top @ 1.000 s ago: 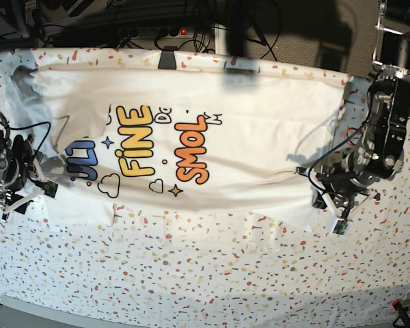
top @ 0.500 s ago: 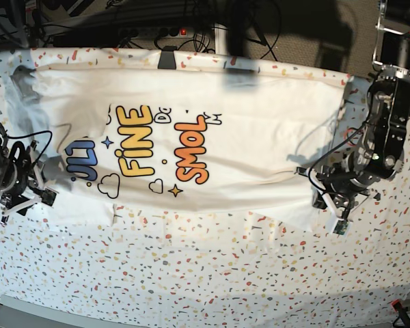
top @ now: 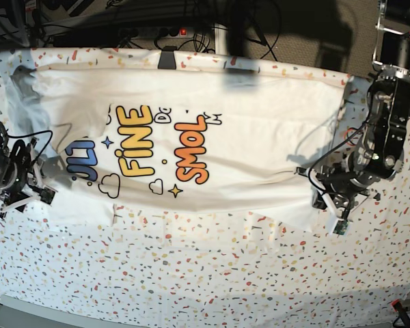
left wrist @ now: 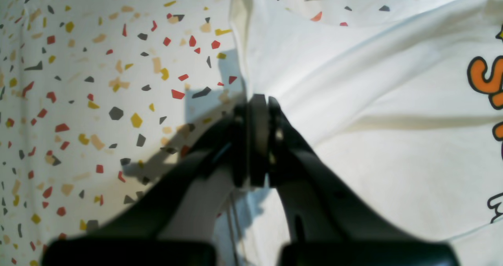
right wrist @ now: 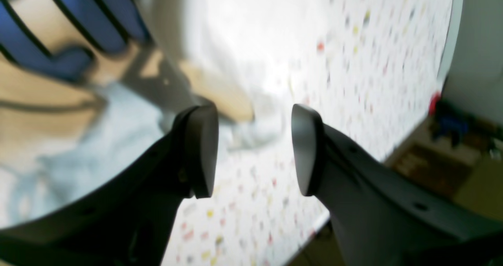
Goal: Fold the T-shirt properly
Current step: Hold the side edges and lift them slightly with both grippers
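Across your table (top: 212, 273), the T-shirt (top: 260, 130) lies only part-folded; left gripper (left wrist: 257, 101) clenched, seemingly pinching its edge; right gripper (right wrist: 254, 150) released, empty.

Base overhead, both wrist views close, sharing the T-shirt (top: 212, 147)

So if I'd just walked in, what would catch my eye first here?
Probably the big white T-shirt spread across the speckled tablecloth, its bright FINE and SMOL lettering in the middle. Then the two black arms at either end: the left gripper pinches the shirt's edge, while the right gripper stands open beside the blue print.
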You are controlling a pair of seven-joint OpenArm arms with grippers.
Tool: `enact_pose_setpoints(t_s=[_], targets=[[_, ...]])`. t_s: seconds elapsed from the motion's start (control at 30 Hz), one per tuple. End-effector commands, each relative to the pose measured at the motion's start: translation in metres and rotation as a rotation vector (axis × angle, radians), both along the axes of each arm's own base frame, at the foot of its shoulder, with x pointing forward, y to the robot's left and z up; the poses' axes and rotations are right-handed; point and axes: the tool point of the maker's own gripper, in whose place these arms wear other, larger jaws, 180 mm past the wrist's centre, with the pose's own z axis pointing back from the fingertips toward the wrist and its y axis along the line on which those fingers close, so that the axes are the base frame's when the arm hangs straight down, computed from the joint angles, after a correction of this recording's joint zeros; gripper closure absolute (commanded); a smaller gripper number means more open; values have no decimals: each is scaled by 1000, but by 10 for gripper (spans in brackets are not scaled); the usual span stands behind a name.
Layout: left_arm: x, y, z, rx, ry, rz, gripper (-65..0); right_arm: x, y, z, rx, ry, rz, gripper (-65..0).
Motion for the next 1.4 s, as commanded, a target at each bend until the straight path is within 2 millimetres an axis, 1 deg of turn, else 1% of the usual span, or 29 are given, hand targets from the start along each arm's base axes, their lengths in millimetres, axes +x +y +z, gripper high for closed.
enact_pose_setpoints(t_s=[0.0, 0.1, 0.23, 0.3, 0.47, 0.53, 0.7, 0.8, 0.87, 0.97, 1.1, 1.2, 1.37], targets=[[11, 3, 20, -3, -66, 2, 0, 9, -8, 23, -4, -49, -21, -281], [11, 3, 20, -3, -66, 2, 0, 7, -2, 26, 22, -41, -45, -281], [11, 3, 20, -3, -67, 2, 0, 11, 11, 28, 64, -63, 0, -281], [11, 3, 20, -3, -67, 2, 0, 12, 14, 25, 74, -62, 6, -281], [11, 3, 20, -3, -66, 2, 0, 14, 32, 14, 114, -56, 13, -281], [11, 3, 19, -1, -63, 2, 0, 14, 36, 13, 122, -55, 16, -281], [11, 3, 19, -2, -63, 2, 0, 13, 28, 14, 108, -51, 5, -279], [11, 3, 19, -2, -63, 2, 0, 10, 18, 7, 100, -33, -24, -249], [11, 3, 20, -2, -64, 2, 0, 8, 14, 3, 99, -24, -38, -245], [11, 3, 19, -2, -63, 2, 0, 8, 14, 3, 99, -24, -38, -243], [11, 3, 19, -2, -63, 2, 0, 9, 16, 4, 106, -29, -29, -131], [11, 3, 19, -2, -63, 2, 0, 9, 16, 4, 107, -30, -28, -95], [11, 3, 20, -2, -64, 2, 0, 9, 16, 4, 109, -31, -26, 0]])
